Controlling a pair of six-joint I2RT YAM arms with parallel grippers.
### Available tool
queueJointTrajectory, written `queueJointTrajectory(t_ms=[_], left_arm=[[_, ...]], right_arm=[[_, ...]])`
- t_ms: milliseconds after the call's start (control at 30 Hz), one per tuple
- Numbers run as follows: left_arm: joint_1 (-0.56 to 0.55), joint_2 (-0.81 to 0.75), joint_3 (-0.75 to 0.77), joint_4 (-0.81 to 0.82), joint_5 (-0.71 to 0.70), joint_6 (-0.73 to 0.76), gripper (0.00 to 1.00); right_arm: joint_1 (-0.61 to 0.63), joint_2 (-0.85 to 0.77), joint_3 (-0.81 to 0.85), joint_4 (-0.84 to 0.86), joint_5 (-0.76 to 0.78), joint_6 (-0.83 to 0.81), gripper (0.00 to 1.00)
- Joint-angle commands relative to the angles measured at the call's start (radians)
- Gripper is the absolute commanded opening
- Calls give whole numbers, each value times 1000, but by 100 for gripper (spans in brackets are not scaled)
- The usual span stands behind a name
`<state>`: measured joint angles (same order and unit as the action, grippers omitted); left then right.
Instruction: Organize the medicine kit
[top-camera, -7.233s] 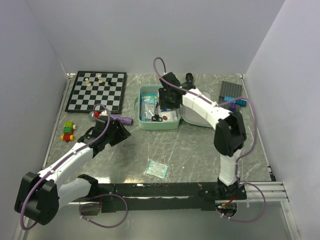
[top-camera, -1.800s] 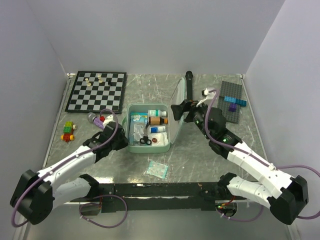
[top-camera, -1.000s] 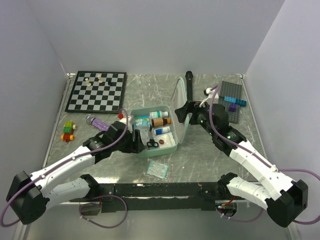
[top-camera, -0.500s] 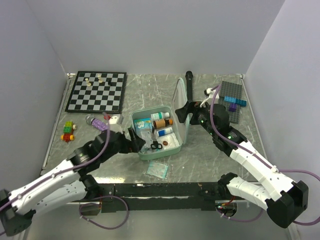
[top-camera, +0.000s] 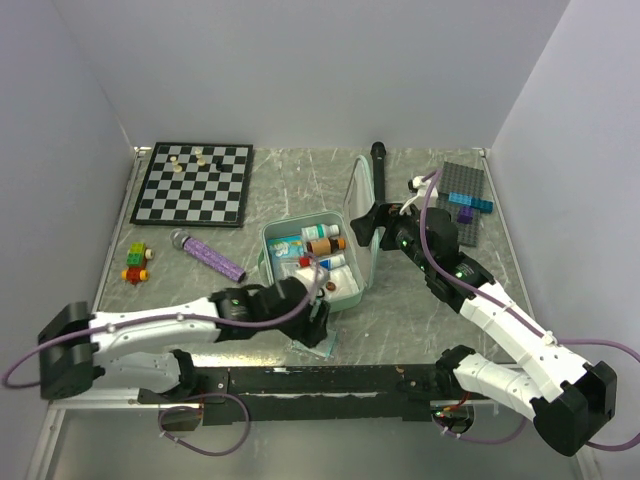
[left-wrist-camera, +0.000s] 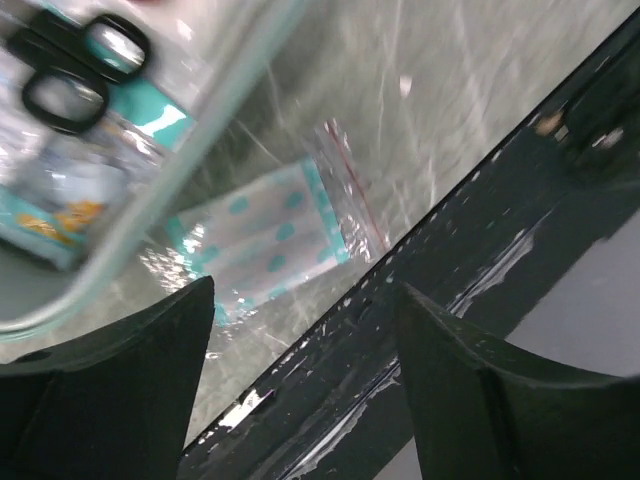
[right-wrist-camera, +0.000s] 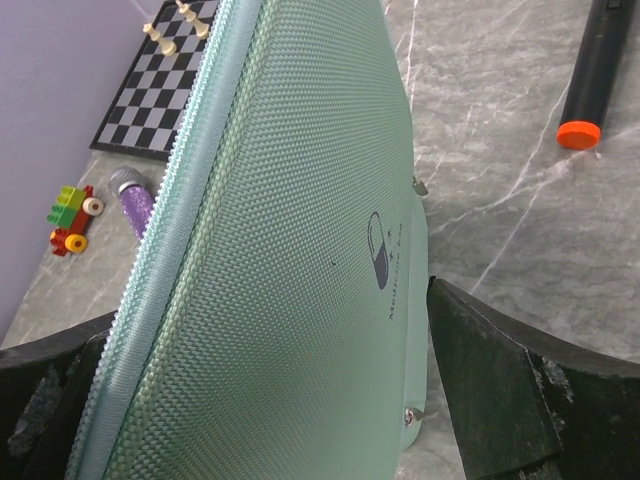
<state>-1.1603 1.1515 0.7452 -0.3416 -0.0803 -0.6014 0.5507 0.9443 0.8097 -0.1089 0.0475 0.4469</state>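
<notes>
- The medicine kit (top-camera: 266, 243) lies mid table (top-camera: 390, 312), lid (right-wrist-camera: 300, 250) upright; the right end effector (top-camera: 372, 222), jaws spread wide, brackets the lid at 3 o'clock.
- The left end effector (left-wrist-camera: 305, 345) hangs open over the dotted packet (left-wrist-camera: 265, 240) at the kit's 6 o'clock.
- Descend straight, pinch the packet's free edge, and keep clear of the kit's rim.

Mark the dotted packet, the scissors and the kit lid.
dotted packet (left-wrist-camera: 270, 235): left wrist view, middle of its printed face.
scissors (left-wrist-camera: 85, 72): left wrist view, where the handle loops meet.
kit lid (right-wrist-camera: 300, 250): right wrist view, outer woven face.
</notes>
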Motion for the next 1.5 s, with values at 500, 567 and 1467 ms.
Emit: queueJointTrajectory(t_ms=[500, 567, 1467], left_arm=[[-193, 516, 264, -13, -300, 84, 73], [-200, 522, 264, -8, -283, 91, 73], [-243, 646, 296, -135, -240, 68, 25]], right_arm=[[-9, 36, 20, -54, -5, -13, 100], [-9, 37, 20, -58, -5, -11, 100], [-12, 39, 16, -69, -18, 4, 100]])
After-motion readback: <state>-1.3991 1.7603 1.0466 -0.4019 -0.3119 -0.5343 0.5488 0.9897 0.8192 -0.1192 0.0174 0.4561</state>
